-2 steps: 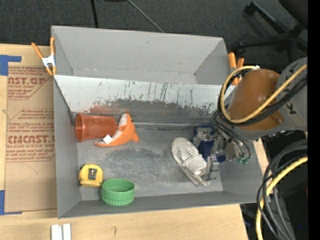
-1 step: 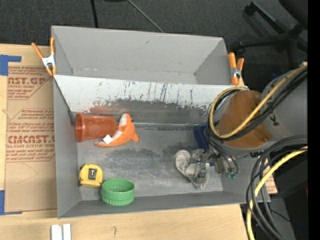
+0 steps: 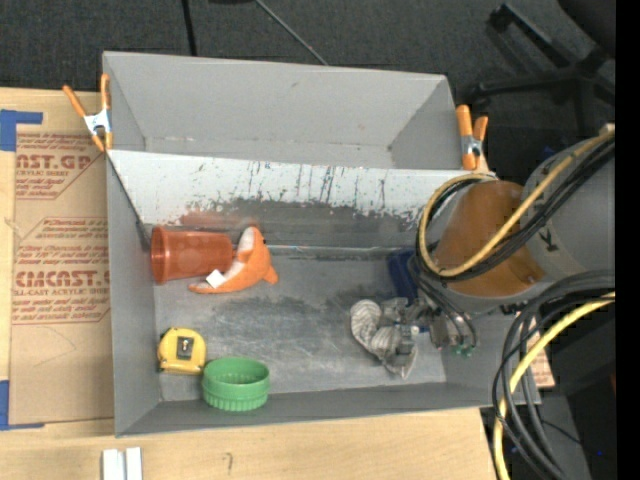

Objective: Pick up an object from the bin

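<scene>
Since the grey-white crumpled thing, lower right of the frame, looks soft and light (cloth, perhaps), its bunched middle is best pinched; the gripper is seen just beside it, and whether it is parted or clamped cannot be told

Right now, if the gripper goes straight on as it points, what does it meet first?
Probably the grey-white shell-like lump near the bin's right front corner, directly under the gripper; depth unclear, maybe already touching.
</scene>
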`<state>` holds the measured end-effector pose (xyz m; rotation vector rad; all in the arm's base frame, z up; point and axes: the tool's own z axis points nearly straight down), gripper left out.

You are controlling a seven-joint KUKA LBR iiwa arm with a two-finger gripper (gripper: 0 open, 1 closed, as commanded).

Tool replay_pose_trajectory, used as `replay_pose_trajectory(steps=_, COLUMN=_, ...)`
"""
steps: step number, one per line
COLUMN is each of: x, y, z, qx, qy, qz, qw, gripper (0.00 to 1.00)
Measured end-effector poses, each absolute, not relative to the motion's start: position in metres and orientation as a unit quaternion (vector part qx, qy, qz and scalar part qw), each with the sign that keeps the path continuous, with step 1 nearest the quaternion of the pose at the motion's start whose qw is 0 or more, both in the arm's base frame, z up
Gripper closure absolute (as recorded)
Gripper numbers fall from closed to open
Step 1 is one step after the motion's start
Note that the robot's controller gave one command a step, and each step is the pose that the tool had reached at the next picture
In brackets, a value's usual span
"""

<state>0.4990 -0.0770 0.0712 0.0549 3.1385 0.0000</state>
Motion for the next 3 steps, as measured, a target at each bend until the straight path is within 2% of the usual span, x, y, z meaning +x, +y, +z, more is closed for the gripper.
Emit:
replay_pose_trajectory(steps=1, x=0.496, y=-0.067, z=0.169, qx=0.011, qy=1.000, qz=0.000, qw=0.000, gripper=1.00)
replay_pose_trajectory(steps=2, x=0.496, y=-0.067, z=0.169, qx=0.011, qy=1.000, qz=0.000, qw=0.000, gripper=1.00)
replay_pose_trajectory(steps=3, x=0.504, y=-0.086, z=0.375, qx=0.001, qy=1.000, qz=0.000, qw=0.001, gripper=1.00)
